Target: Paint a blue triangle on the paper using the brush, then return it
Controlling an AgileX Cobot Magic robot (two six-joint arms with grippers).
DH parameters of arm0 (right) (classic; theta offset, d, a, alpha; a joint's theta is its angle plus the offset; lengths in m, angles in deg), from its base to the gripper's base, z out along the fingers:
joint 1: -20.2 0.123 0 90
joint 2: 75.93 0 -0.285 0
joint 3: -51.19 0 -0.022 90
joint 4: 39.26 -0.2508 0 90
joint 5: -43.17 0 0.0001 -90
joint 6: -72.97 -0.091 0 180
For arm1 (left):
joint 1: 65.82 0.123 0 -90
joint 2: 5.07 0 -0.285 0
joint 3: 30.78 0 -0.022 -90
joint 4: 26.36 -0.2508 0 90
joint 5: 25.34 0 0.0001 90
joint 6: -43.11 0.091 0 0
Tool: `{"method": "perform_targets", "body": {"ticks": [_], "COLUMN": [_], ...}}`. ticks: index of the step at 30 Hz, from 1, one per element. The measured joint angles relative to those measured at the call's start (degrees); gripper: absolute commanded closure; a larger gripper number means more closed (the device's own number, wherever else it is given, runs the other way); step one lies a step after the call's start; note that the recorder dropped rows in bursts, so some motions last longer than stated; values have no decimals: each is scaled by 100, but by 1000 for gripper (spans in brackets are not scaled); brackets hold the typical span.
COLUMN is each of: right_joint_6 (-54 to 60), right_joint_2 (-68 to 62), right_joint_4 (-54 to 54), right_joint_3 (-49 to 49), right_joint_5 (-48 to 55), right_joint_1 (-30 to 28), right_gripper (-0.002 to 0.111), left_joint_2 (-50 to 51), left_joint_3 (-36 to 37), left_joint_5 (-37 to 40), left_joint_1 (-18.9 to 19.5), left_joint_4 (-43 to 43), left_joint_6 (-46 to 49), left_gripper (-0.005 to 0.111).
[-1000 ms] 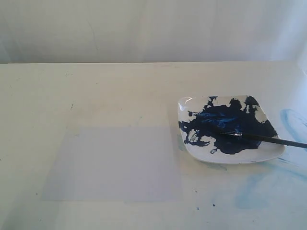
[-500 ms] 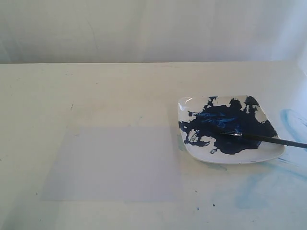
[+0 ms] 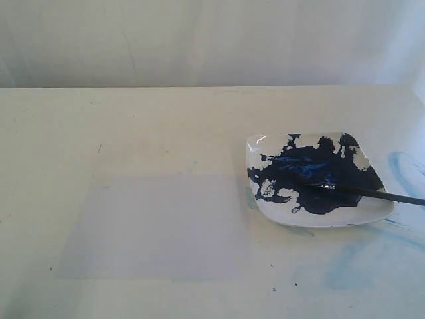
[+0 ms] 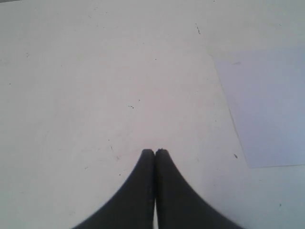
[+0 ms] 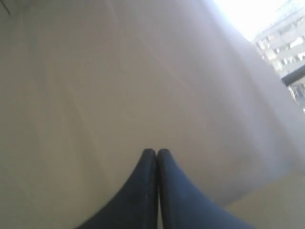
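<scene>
One paper, one plate (paint-blotched) and one brush sit on one table, with two tools: left tool, right tool.

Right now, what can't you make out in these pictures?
Brush: exterior view, handle end cut off by the right edge; bristles lost against the dark paint on the plate.
Paper: left wrist view, partly cut off by the picture's edge.
Arms: outside the exterior view; only the shut left pincer and right pincer show, in wrist views.
Right wrist view: blurred, nothing of the task shows.
</scene>
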Motion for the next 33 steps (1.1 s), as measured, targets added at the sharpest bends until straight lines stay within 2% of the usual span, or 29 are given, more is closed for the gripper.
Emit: {"method": "perform_targets", "body": {"ticks": [5, 8, 11, 13, 14, 20, 22, 28, 33], "right_joint_6": [158, 83, -300, -1023, -1636, -2891, -3031, -3194, -3206], "right_joint_2": [-1368, -1993, -2377, -2633, -2948, -4748, -4946, -5218, -5595], "right_joint_4": [222, 254, 276, 276, 276, 276, 285, 285, 125], "right_joint_3": [1095, 1409, 1548, 1620, 1661, 1663, 1663, 1663, 1663], "right_joint_5": [1846, 2498, 2606, 2672, 2836, 3139, 3139, 3308, 3539], "right_joint_1": [0, 0, 0, 0, 0, 0, -24, -815, -969], "right_gripper": [108, 108, 108, 108, 108, 108, 108, 108, 108], "left_joint_2": [0, 0, 0, 0, 0, 0, 0, 0, 0], "left_joint_3": [0, 0, 0, 0, 0, 0, 0, 0, 0], "left_joint_5": [0, 0, 0, 0, 0, 0, 0, 0, 0], "left_joint_1": [0, 0, 0, 0, 0, 0, 0, 0, 0], "left_joint_4": [0, 0, 0, 0, 0, 0, 0, 0, 0], "left_joint_6": [0, 0, 0, 0, 0, 0, 0, 0, 0], "left_gripper": [107, 107, 107, 107, 107, 107, 107, 107, 107]}}
